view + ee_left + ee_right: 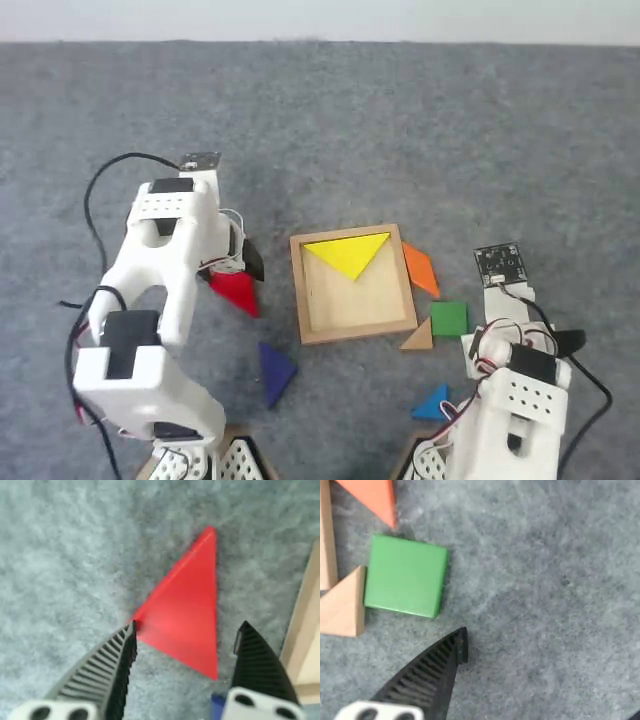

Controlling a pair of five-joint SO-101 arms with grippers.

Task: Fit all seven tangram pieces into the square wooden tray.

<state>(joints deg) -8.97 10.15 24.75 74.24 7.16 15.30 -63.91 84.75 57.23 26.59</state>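
Observation:
The square wooden tray holds a yellow triangle against its far side. A red triangle lies flat on the grey felt to the tray's left, also seen as the red triangle from above. My left gripper is open and low over it, one fingertip at each side of its wide end. My right gripper rests open at the near right, and one of its fingers ends just short of the green square.
An orange parallelogram, the green square and a tan triangle lie by the tray's right side. A light blue triangle sits nearer, and a dark blue triangle lies in front of the tray's left corner.

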